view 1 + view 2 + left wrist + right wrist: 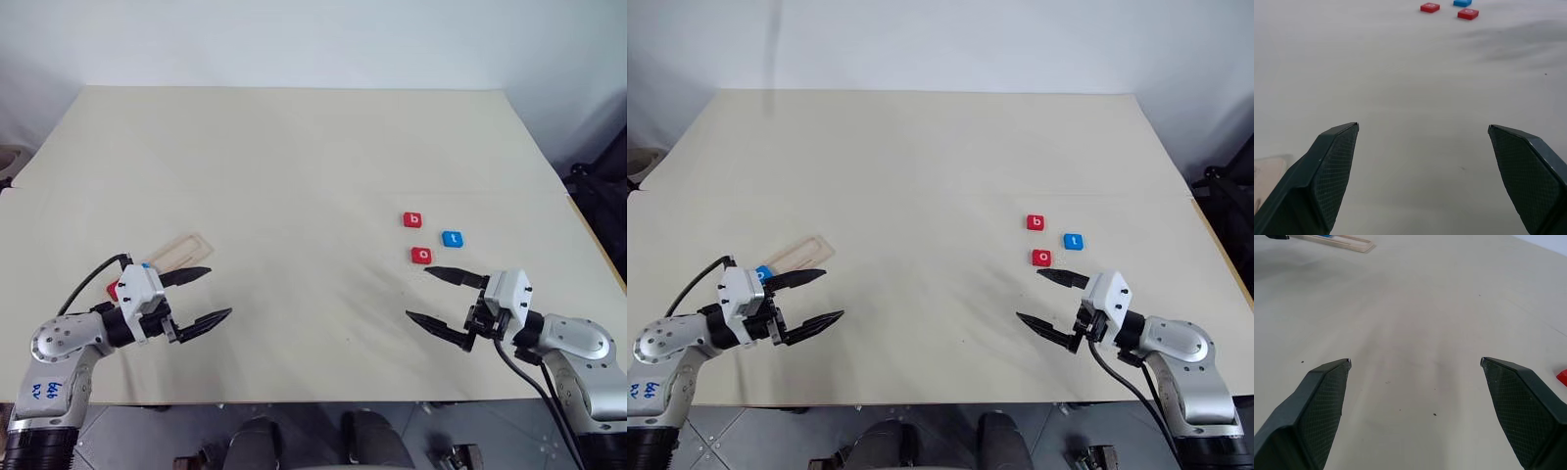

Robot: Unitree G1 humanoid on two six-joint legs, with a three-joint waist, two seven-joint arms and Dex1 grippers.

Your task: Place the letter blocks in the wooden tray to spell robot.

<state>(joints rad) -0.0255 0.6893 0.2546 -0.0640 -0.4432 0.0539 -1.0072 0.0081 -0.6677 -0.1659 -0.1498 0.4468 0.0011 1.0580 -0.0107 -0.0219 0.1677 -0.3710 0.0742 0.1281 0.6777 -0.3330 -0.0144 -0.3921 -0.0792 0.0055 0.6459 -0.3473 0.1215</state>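
Note:
The wooden tray (pixel 181 249) lies slanted at the table's left, its near end hidden behind my left gripper (pixel 220 294), which hangs open and empty just right of it. A blue block (pixel 145 264) and a red block (pixel 114 290) peek out by the tray's hidden end; I cannot read their letters. On the right lie a red "b" block (pixel 413 220), a blue "t" block (pixel 452 239) and a red "o" block (pixel 421 256). My right gripper (pixel 417 292) is open and empty, just nearer than the "o" block, pointing left.
The pale table (pixel 294 166) stretches wide and bare between the two grippers and toward the far edge. Dark gear stands off the table's right side (pixel 602 196).

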